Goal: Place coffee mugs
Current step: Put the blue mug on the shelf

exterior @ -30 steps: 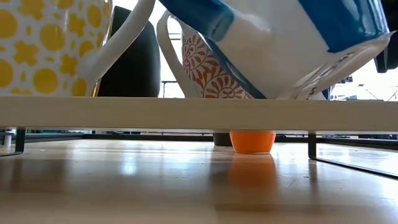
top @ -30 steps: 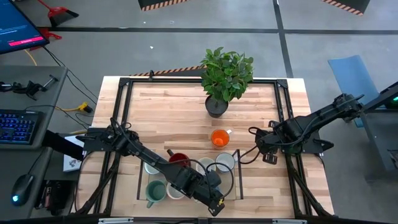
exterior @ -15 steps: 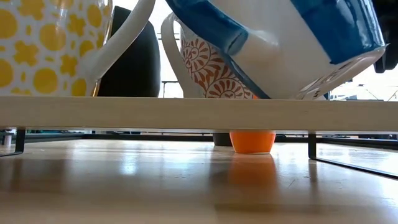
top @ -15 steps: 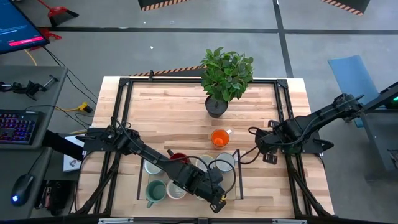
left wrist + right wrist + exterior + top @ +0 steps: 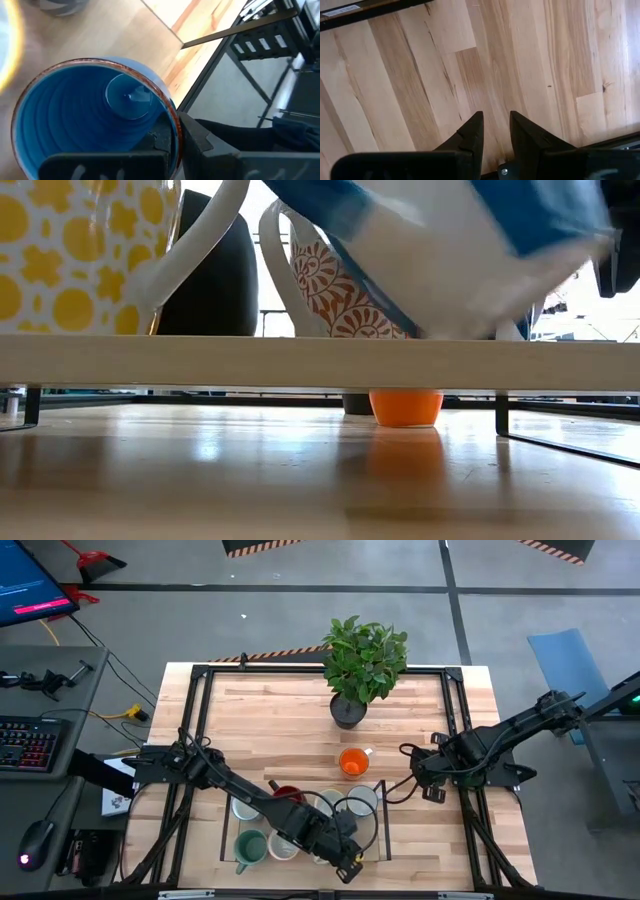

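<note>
A: Coffee mugs: most are grouped on the low rack (image 5: 378,830) at the near edge of the surface (image 5: 290,720). The blue mug (image 5: 95,117) is the one in hand, tilted just above the rack's right end. The orange mug (image 5: 352,762) stands apart on open wood, between the rack and the potted plant (image 5: 362,665).

B: Status of the left pincer (image 5: 345,862)?

A: Clamped on the blue mug's rim, one finger inside the wall, one outside. The right pincer (image 5: 494,131) waits over bare wood near the right frame rail, fingers slightly apart, holding nothing.

B: Procedure for the step?

A: My judgement: level the mug first, since it hangs tilted. Lower it straight until the base sits flat on the rack, then release.

B: Clearances?

A: Tight. A patterned white mug (image 5: 335,290) stands directly beside the blue one, and a green mug (image 5: 80,250) and a light-blue-rimmed mug occupy the rack's other end. The rack's wire edge and the near edge of the surface both run just beside the drop point. Open room lies toward the middle of the surface; I would withdraw upward, not sideways.
</note>
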`<state>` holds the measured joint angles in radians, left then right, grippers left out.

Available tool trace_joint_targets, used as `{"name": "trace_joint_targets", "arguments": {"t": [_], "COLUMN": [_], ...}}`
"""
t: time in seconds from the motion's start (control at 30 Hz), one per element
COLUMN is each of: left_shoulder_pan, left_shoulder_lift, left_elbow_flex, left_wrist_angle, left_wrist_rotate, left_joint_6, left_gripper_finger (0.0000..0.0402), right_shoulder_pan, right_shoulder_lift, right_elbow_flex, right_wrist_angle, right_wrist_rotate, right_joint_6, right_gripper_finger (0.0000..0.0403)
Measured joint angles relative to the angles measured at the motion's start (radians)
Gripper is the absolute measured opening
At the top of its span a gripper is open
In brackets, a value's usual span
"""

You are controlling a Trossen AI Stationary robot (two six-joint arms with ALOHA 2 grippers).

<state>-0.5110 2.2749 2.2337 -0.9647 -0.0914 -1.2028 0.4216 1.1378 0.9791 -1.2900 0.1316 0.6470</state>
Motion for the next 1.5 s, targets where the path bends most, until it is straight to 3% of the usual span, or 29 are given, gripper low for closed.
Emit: {"name": "trace_joint_targets", "arguments": {"t": [0.2, 1.5], "left_shoulder_pan": [-0.003, -0.008], "left_shoulder_lift": [-0.005, 0.023], "left_elbow_flex": [0.074, 0.075], "left_wrist_angle": [-0.145, -0.136], "left_wrist_rotate": [-0.036, 0.005], "left_joint_6": [-0.012, -0.001], "left_gripper_finger": [0.0002, 0.0008], "right_shoulder_pan": [0.000, 0.000], "right_shoulder_lift": [0.000, 0.000], "right_elbow_flex": [0.000, 0.000], "right_wrist_angle": [0.000, 0.020], "right_wrist_rotate": [0.000, -0.005], "right_joint_6": [0.001, 0.007], "right_gripper_finger": [0.0071, 0.0071]}}
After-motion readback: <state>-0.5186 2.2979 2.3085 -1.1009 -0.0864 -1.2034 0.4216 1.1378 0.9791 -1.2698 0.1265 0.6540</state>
